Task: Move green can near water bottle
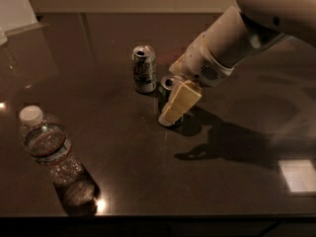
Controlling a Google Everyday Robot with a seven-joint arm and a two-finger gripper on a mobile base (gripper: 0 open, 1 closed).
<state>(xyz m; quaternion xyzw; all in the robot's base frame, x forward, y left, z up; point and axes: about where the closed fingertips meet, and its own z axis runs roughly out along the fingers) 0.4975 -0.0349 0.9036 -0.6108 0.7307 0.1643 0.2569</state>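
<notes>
The green can [164, 94] stands upright on the dark table [123, 147], near the middle. Only its silver top and dark left side show. My gripper [174, 108] comes in from the upper right on the white arm [232, 38] and sits right at the can, its cream end covering the can's front and right side. I cannot tell whether it holds the can. The water bottle [48, 147], clear with a white cap, stands at the front left, well apart from the can.
A silver-white can with green lettering [144, 69] stands just behind and left of the green can, close to it. A pale object [15, 9] sits at the far left corner. The table's front edge [158, 216] runs along the bottom.
</notes>
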